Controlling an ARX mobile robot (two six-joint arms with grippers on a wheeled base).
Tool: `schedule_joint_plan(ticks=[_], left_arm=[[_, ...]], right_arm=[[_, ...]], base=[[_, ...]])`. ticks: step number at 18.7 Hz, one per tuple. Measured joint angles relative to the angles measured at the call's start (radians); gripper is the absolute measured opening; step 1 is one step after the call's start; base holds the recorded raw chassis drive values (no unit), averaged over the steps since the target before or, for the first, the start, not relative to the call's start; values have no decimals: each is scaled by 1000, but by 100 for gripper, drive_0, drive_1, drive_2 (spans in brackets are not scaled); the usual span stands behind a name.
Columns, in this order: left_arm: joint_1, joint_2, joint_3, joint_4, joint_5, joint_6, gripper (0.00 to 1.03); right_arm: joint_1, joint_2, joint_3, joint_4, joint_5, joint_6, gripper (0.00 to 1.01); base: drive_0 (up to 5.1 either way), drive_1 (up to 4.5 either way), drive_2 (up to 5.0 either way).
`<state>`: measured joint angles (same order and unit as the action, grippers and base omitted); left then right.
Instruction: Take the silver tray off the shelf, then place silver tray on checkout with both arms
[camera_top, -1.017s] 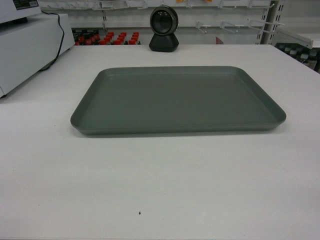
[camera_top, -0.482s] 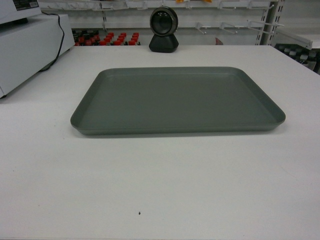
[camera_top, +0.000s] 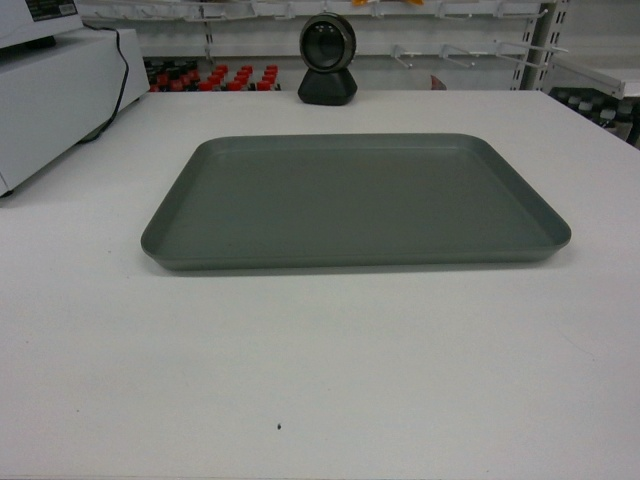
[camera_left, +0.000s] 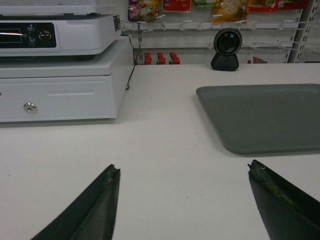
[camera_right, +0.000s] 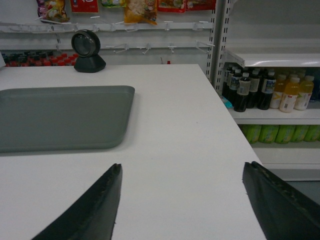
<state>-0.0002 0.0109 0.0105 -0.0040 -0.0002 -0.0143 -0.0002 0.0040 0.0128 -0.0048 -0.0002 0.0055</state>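
Observation:
The silver tray (camera_top: 355, 200) lies flat on the white checkout (camera_top: 330, 360), in the middle of the head view. Neither gripper shows in the head view. In the left wrist view my left gripper (camera_left: 184, 170) stands open over bare tabletop, with the silver tray (camera_left: 265, 115) ahead and to its right, apart from both fingers. My right gripper (camera_right: 182, 167) is open too, near the checkout's (camera_right: 170, 150) right edge, with the silver tray (camera_right: 60, 117) ahead on its left. The shelf (camera_right: 272, 56) stands to the right of the checkout.
A black round scanner (camera_top: 328, 58) stands at the back of the checkout behind the tray. A white register box (camera_left: 60, 75) sits at the left with a cable behind it. Bottles (camera_right: 270, 90) fill the shelving on the right, beyond the table's edge.

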Motion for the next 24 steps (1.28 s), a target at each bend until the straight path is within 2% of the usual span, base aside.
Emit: schedule_joint_plan(ticks=[2, 7, 15, 24], left_arm=[[0, 0, 0, 0, 0, 0, 89], [0, 0, 0, 0, 0, 1, 100], [0, 0, 0, 0, 0, 1, 98], [0, 0, 0, -2, 0, 1, 98]], right_arm=[[0, 0, 0, 0, 0, 0, 86], [0, 0, 0, 0, 0, 0, 100], [0, 0, 0, 0, 0, 0, 98], [0, 0, 0, -1, 0, 0, 98]], base=[[0, 0, 0], [0, 0, 0], [0, 0, 0], [3, -407, 414]])
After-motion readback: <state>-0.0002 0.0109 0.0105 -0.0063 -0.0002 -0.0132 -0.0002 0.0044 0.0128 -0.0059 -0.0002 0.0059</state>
